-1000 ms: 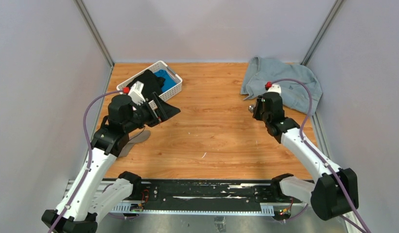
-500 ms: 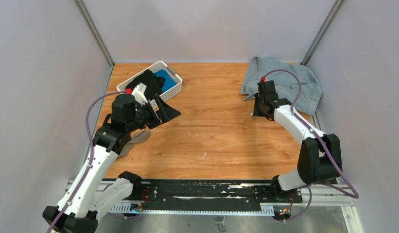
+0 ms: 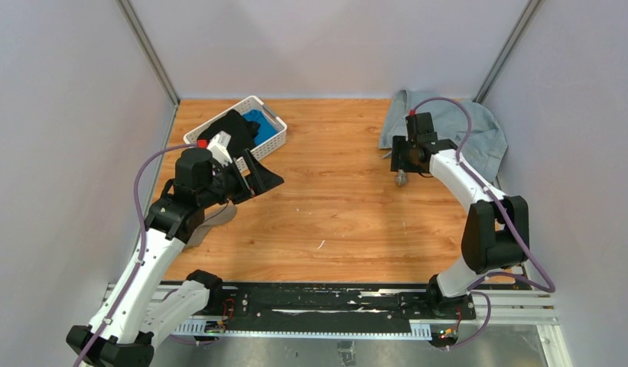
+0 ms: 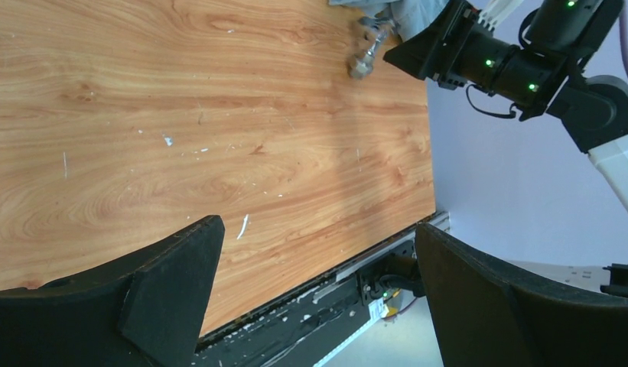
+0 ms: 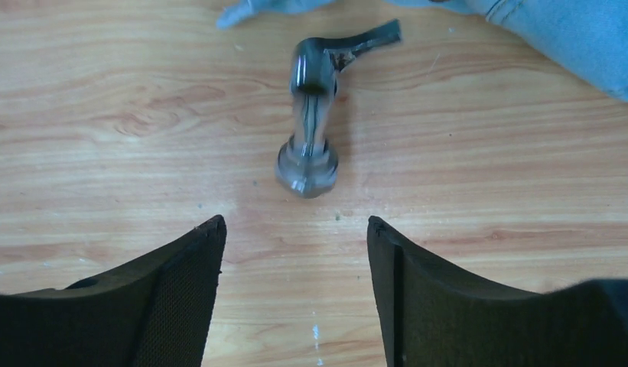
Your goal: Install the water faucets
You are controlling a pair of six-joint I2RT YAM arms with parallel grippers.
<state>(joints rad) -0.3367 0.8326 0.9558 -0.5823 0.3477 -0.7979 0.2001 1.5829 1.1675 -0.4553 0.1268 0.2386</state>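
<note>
Silver and motion-blurred, the faucet (image 5: 310, 115) is falling to the wooden table (image 5: 104, 115) just beside the blue cloth (image 5: 571, 46), the right gripper (image 5: 295, 223) now spread wide, the left gripper (image 4: 318, 229) likewise wide and empty.

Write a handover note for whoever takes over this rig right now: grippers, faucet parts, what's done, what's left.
Left gripper: open, empty, above the left side of the table.
Right gripper: open, empty, has just let go of the faucet.
The faucet is falling to the table beside the blue cloth.
Done: tap and fitting look joined as one piece.
Left: draw the right gripper away. No mounting spot is visible.
</note>
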